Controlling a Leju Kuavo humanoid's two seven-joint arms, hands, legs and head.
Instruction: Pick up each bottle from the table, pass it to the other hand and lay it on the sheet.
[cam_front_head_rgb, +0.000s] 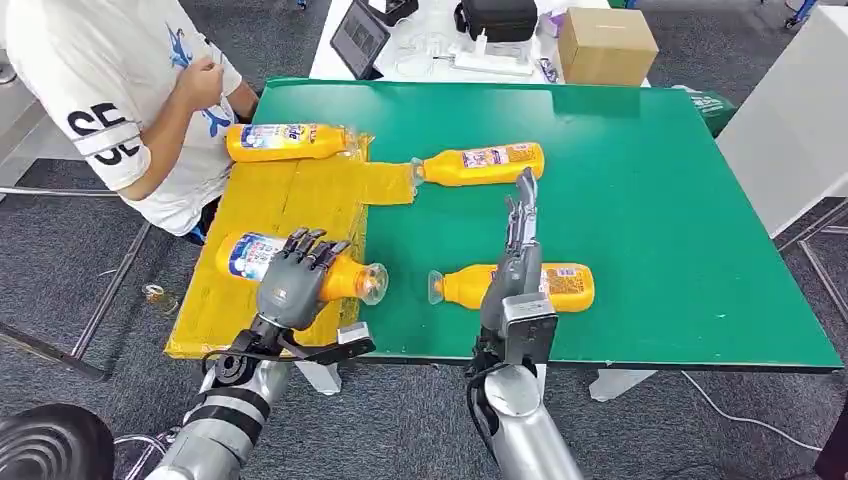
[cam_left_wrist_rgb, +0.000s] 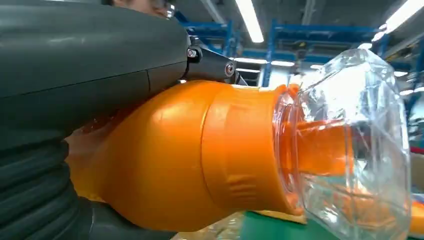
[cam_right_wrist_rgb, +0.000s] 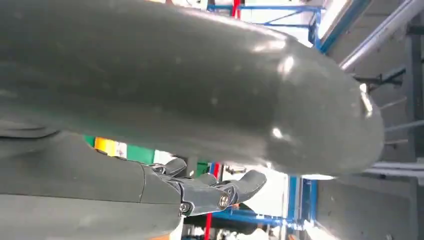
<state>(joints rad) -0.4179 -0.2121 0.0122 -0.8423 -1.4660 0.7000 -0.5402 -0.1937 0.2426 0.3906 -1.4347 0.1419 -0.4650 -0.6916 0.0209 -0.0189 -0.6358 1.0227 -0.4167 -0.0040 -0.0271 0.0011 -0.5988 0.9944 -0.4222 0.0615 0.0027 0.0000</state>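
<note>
The left hand (cam_front_head_rgb: 297, 278) is wrapped over the held bottle (cam_front_head_rgb: 345, 280), gripping its orange body near the shoulder above the yellow sheet (cam_front_head_rgb: 290, 200) at the bench's near left corner; the left wrist view shows the clear cap (cam_left_wrist_rgb: 350, 150) sticking out past the grip. The right hand (cam_front_head_rgb: 520, 225) holds nothing, its fingers straight and stretched forward above the near bottle (cam_front_head_rgb: 565, 285), which lies on its side on the green bench (cam_front_head_rgb: 650, 200) close to the near edge, cap pointing toward the sheet. That one looks like the next to take: the plastic seems stiff but smooth and glossy, likely full and fairly weighty, so it may roll or slip, and a grip round the labelled belly looks safer than the narrow neck or the brittle-looking cap. A third bottle (cam_front_head_rgb: 485, 162) lies further back near the middle of the bench, its cap touching a tongue of the sheet, and a fourth bottle (cam_front_head_rgb: 285, 141) rests on the sheet's far end. The bench top is flat green matting. A person in a white shirt (cam_front_head_rgb: 110, 90) sits at the far left corner, and beyond the far edge a white table carries a cardboard box (cam_front_head_rgb: 605, 45), a dark bag (cam_front_head_rgb: 497, 18) and a tablet (cam_front_head_rgb: 358, 37); grey carpet lies below.
</note>
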